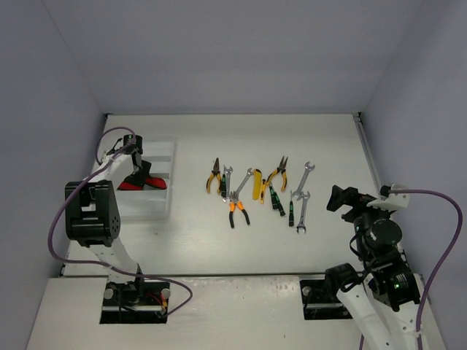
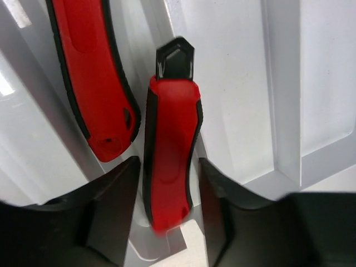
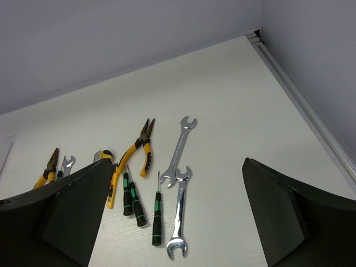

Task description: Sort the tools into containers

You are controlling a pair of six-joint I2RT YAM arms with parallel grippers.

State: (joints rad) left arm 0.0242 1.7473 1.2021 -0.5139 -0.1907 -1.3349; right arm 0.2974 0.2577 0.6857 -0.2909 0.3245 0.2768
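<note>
In the left wrist view a red cutter [image 2: 169, 161] with a black tip lies in a compartment of the white tray [image 2: 233, 83], between the fingers of my left gripper [image 2: 167, 167]. The jaws stand open with a thin gap beside the handle. A second red cutter [image 2: 94, 83] lies in the same compartment, to its left. From above, my left gripper [image 1: 137, 171] hangs over the tray [image 1: 159, 149] and the red cutters [image 1: 143, 184]. My right gripper [image 3: 177, 162] is wide open and empty, above the table near two silver wrenches [image 3: 182, 150]. It sits at the right [image 1: 339, 198] in the top view.
Loose tools lie in a row mid-table: orange-handled pliers [image 1: 214, 177], more pliers [image 1: 238, 209], a yellow cutter [image 1: 257, 187], yellow pliers [image 1: 277, 173], black-green screwdrivers [image 1: 276, 199] and wrenches [image 1: 302, 191]. A metal rail [image 3: 303, 100] runs along the table's right edge.
</note>
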